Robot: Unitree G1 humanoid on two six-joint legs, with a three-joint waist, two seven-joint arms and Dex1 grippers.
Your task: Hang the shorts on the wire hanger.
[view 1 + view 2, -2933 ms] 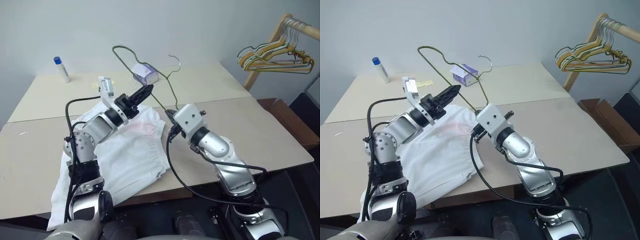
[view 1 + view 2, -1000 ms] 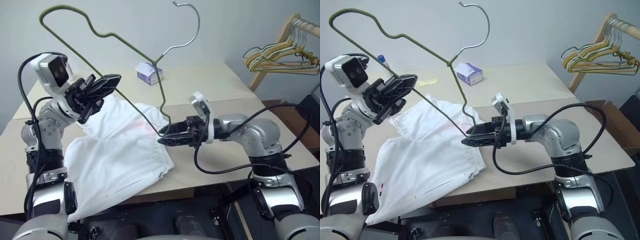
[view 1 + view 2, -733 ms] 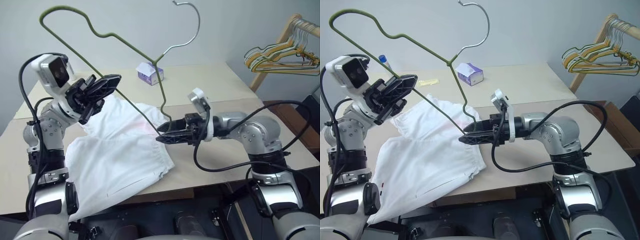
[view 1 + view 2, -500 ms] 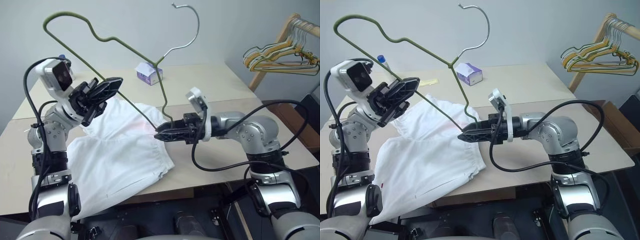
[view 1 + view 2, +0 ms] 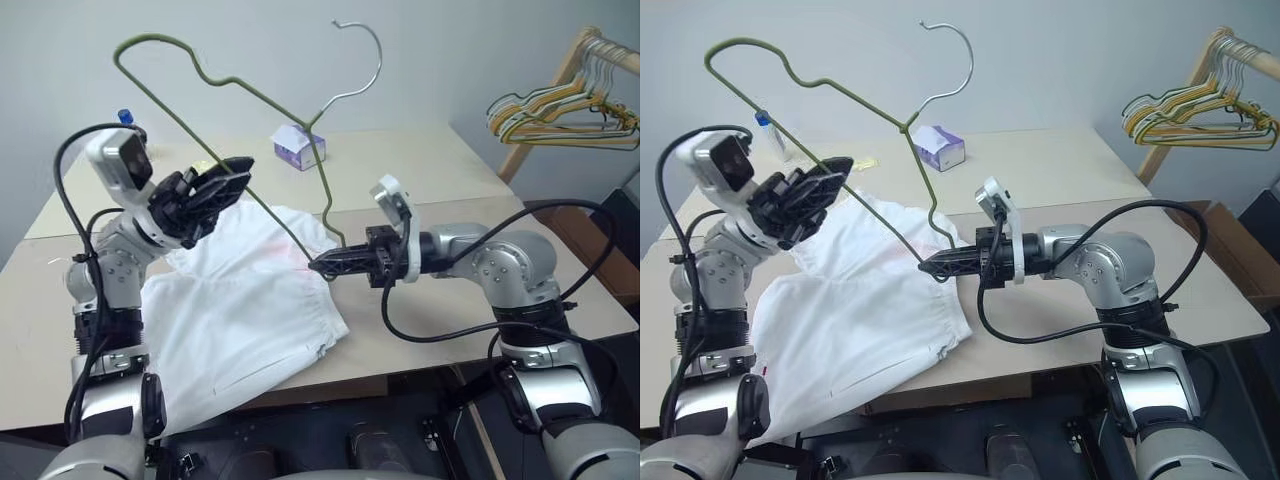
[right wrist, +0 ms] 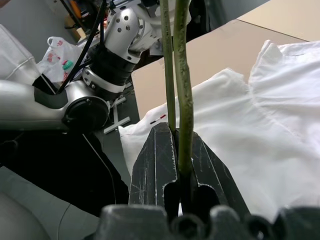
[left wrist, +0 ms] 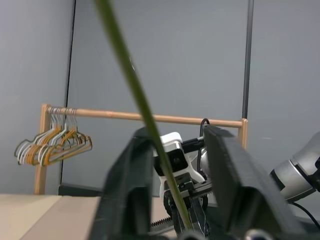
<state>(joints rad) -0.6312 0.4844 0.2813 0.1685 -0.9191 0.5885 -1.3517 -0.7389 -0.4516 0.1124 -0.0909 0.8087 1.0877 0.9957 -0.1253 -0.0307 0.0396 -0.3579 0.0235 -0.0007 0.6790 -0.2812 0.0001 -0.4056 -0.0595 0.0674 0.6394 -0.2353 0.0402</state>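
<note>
The olive-green wire hanger (image 5: pixel 321 170) stands upright in the air above the table, its silvery hook (image 5: pixel 372 55) topmost. My right gripper (image 5: pixel 325 266) is shut on the hanger's lower corner, and the right wrist view shows its fingers pinching the green wire (image 6: pixel 182 75). My left gripper (image 5: pixel 238 168) is open at the hanger's long bar. The wire (image 7: pixel 135 85) runs between its spread fingers, close against one of them. The white shorts (image 5: pixel 240 300) lie crumpled on the table under both grippers, partly over the near edge.
A small purple-white tissue box (image 5: pixel 297 147) sits on the beige table (image 5: pixel 430 170) behind the hanger. A blue-capped tube (image 5: pixel 125 117) stands at the far left. A bunch of hangers (image 5: pixel 560 110) hangs on a wooden rack at the right.
My right gripper has closed on the hanger's lower corner. My left gripper has opened around the bar. The hanger's top has moved a little lower.
</note>
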